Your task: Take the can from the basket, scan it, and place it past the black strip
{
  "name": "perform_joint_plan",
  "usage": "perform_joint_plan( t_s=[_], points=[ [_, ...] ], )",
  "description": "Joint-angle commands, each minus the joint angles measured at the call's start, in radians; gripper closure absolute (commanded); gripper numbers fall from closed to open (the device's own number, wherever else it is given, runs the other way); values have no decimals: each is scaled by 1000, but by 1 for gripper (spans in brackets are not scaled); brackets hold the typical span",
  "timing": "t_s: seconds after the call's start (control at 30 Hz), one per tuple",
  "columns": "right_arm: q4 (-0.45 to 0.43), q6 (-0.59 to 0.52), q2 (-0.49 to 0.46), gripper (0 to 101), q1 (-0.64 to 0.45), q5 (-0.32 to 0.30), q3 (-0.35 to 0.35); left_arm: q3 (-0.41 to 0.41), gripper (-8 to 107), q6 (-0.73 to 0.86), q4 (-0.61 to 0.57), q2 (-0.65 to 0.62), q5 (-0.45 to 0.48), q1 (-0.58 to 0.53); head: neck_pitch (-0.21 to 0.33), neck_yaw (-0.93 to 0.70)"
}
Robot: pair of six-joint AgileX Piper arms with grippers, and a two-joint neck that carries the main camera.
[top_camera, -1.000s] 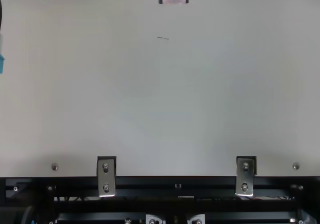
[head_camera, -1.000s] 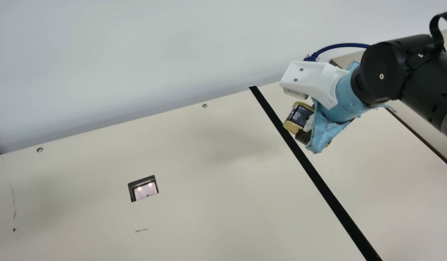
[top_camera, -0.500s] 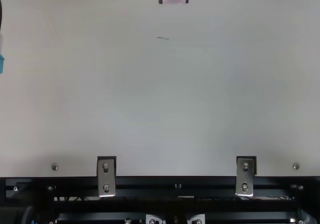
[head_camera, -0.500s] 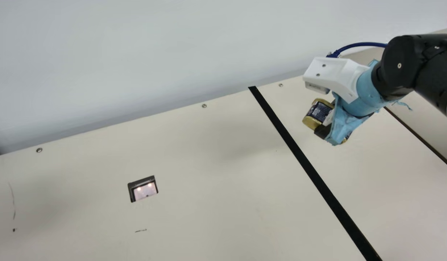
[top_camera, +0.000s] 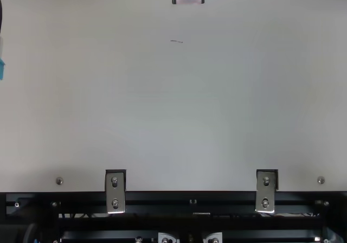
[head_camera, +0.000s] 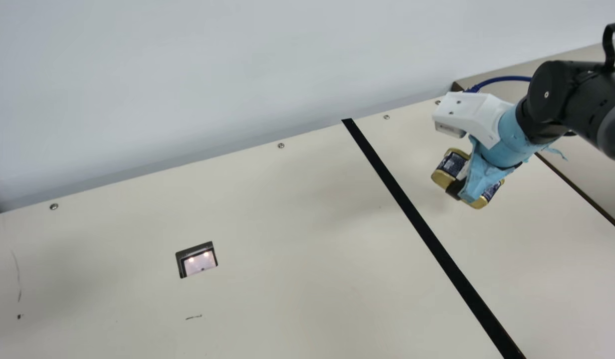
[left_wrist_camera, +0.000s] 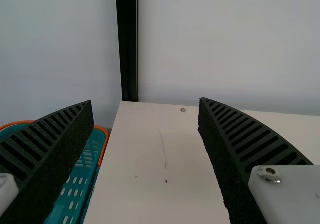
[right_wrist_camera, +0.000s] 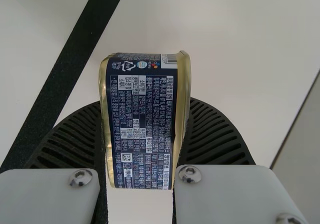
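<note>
In the main view, my right gripper [head_camera: 456, 188] is shut on the navy-and-gold can [head_camera: 453, 163], held tilted above the table to the right of the black strip [head_camera: 414, 214]. The right wrist view has the can [right_wrist_camera: 142, 129] label-side up between the ribbed fingers of my right gripper [right_wrist_camera: 144, 104]. At the top view's left edge is a blue-wrapped bit of my left gripper [top_camera: 1, 70]. In its wrist view, my left gripper [left_wrist_camera: 145, 103] stands open with nothing between its fingers, the teal orange-rimmed basket [left_wrist_camera: 102, 146] partly behind one of them.
The scanner window [head_camera: 200, 262] is set into the table left of the strip, lit by two small lights. A raised cream panel [head_camera: 576, 169] borders the table at the main view's right. Along the table's far edge runs a pale wall [head_camera: 212, 75].
My right arm has carried the can rightward, from over the black strip to the area right of it, and in the last half second slightly lower in the main view. My left arm has kept still.
</note>
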State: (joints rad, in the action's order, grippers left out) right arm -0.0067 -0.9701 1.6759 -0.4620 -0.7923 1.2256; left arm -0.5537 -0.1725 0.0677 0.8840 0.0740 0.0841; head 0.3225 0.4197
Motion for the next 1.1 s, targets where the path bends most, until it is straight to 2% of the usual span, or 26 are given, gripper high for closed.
perform_joint_plan(
  t_s=[0.0, 0.4, 0.43, 0.47, 0.5, 0.77, 1.07],
  points=[
    [-2, 2, 12, 101, -4, 10, -8, 0, 9, 0, 0, 0, 0, 0, 2, 25],
    [-18, 10, 53, 101, -15, 61, -58, 0, 9, 0, 0, 0, 0, 0, 2, 25],
    [-18, 12, 53, 79, -16, 67, -63, 0, 9, 0, 0, 0, 0, 0, 2, 25],
    [-19, 14, 53, 35, -16, 72, -68, 0, 9, 0, 0, 0, 0, 0, 2, 25],
    [-19, 16, 53, 0, -17, 77, -72, 0, 9, 0, 0, 0, 0, 0, 2, 25],
    [5, 24, 40, 0, -20, 95, -84, 0, 9, 0, 0, 0, 0, 0, 2, 25],
    [81, 20, 0, 0, 12, 53, -27, 0, 9, 0, 0, 0, 0, 0, 2, 25]
  ],
)
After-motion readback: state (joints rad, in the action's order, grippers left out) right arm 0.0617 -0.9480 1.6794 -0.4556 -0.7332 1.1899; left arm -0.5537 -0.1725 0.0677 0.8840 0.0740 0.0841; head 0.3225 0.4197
